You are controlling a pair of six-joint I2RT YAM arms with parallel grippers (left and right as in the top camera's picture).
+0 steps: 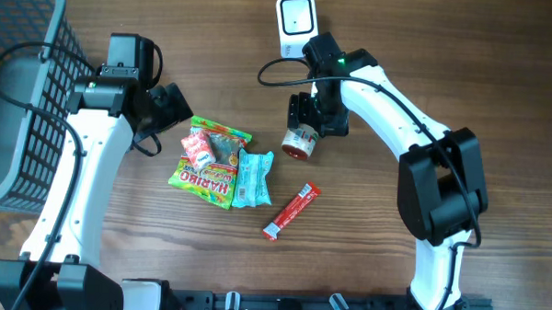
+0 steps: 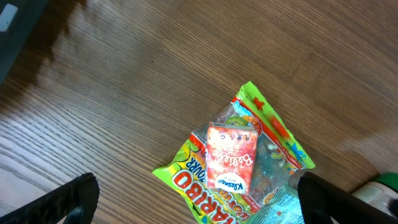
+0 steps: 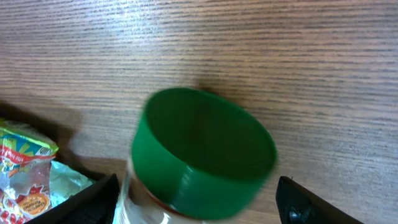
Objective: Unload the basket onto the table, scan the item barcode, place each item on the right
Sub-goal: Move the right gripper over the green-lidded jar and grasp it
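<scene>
The scan is not done yet. The jar (image 1: pixel 299 142), with its green lid and mostly white label, sits on the near side of the scanner (image 1: pixel 295 16), close to it but not in front of its window. No barcode shows on the jar in any view. What is left, as I judge it, is to bring the jar up to the scanner, turn the label's code toward the window, and hold it there.

My right end effector (image 3: pixel 198 186) straddles the jar with one finger on either side of the lid. I cannot tell whether the pads press the glass or stand just off it. The jar looks tilted, with its base swung away from the scanner.

My right arm reaches in from the right of the scanner. Its elbow is bent and the wrist is turned down over the jar.

My left end effector (image 2: pixel 202 202) is spread wide and grips nothing. It hangs well to the left of the scanner over the Haribo bag (image 1: pixel 206 176), while the left arm runs straight back toward my base.
</scene>
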